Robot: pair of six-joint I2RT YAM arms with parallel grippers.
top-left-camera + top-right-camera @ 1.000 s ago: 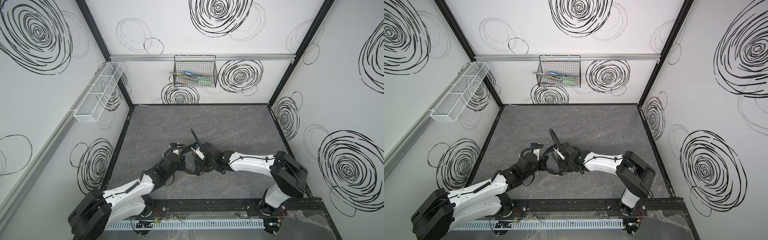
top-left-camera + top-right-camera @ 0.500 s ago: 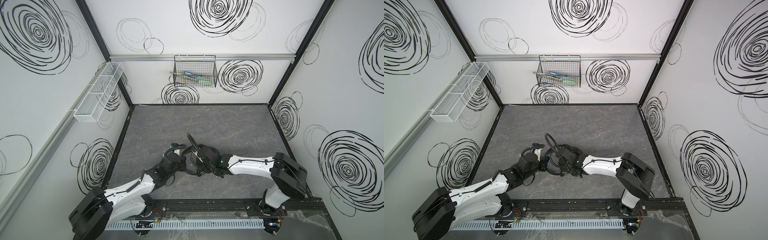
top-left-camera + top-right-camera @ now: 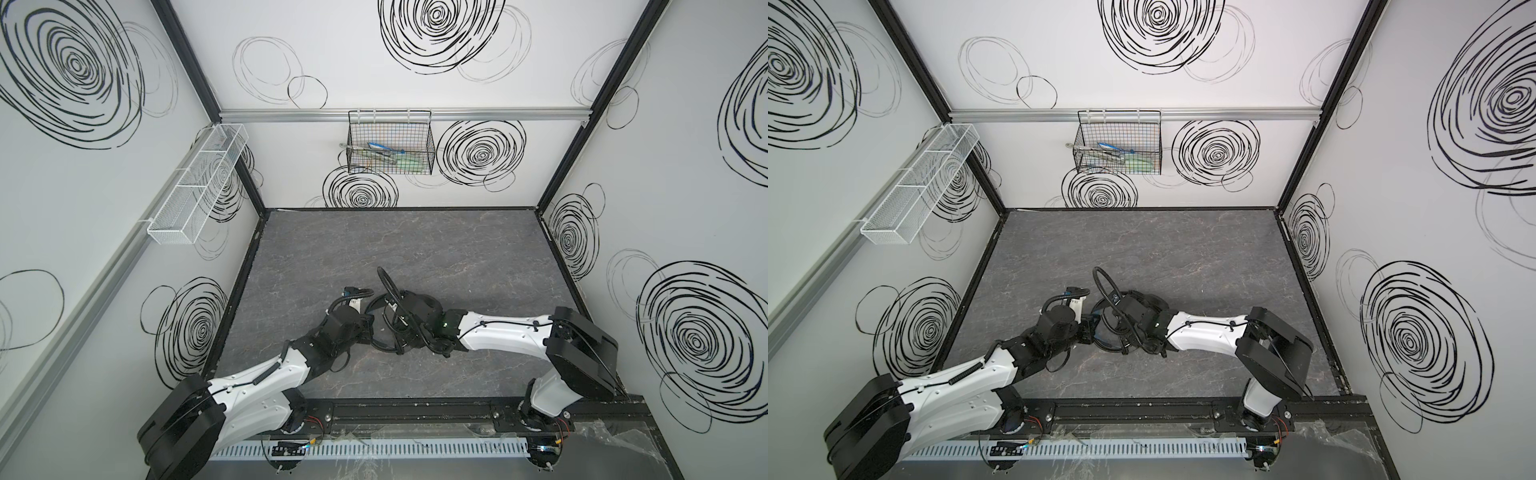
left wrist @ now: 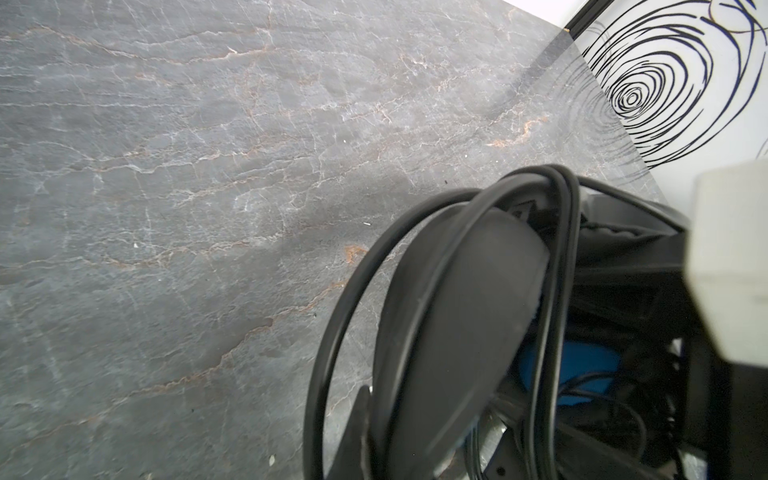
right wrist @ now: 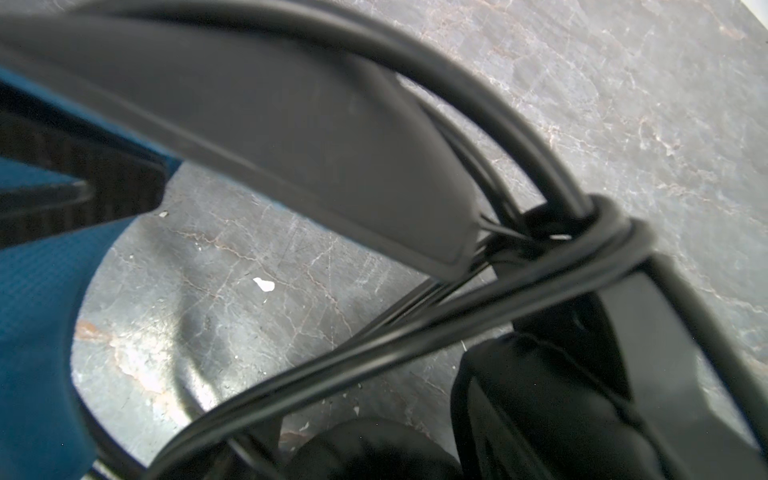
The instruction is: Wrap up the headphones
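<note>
Grey stone-look table, white walls with black swirls. Left gripper, lower middle in both top views, clamped fully closed on the band of the headphones, which are held over the table between both grippers. Cable looped round band and yoke. Right gripper just right, against the headphones; its opening is hidden, cannot tell.

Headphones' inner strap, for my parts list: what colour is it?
The inner strap is blue, clearest in the right wrist view.
</note>
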